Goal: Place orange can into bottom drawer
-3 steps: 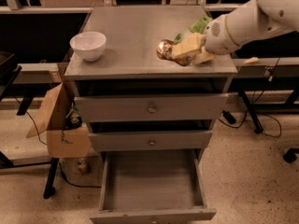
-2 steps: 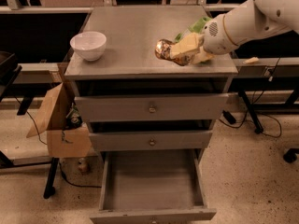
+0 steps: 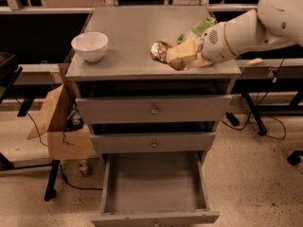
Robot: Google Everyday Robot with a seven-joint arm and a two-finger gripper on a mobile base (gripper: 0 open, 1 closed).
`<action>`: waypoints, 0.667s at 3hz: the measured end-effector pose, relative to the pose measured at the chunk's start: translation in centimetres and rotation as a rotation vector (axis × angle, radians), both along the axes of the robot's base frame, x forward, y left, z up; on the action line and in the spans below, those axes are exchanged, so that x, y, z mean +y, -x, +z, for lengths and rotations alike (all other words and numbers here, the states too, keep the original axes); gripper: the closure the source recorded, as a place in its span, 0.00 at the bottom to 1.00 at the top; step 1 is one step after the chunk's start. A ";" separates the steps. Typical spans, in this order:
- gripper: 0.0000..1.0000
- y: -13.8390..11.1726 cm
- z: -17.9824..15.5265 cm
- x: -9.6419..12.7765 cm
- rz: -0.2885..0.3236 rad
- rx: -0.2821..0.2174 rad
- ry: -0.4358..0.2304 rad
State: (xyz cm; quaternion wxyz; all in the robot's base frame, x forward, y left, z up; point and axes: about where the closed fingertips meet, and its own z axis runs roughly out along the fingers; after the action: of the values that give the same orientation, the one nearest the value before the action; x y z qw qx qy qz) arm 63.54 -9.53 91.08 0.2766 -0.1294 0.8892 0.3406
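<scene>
Clasping orange can sideways, end leftward, end effector above cabinet

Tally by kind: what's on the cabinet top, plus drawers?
Bowls: 1, white bowl
Cans: 1, orange can, held in the gripper at the cabinet top right front
Bags: 1, green snack bag
Drawers: 3, bottom drawer open
Total: 6

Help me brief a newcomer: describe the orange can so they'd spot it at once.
Find the grey cabinet with three drawers. On its top, toward the right front, the white arm's gripper is shut on the orange can. It is small and shiny orange-gold, unlike the white bowl at left or the green bag behind it.
</scene>
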 end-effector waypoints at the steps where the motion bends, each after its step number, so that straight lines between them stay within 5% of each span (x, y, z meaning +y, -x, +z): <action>1: 1.00 4.2 -1.8 0.9 0.022 0.004 -0.066; 2: 1.00 7.9 -6.2 2.3 0.054 0.055 -0.089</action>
State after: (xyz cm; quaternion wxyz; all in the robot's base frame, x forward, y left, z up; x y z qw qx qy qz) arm 55.67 -7.20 84.89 0.2482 -0.1314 0.8767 0.3906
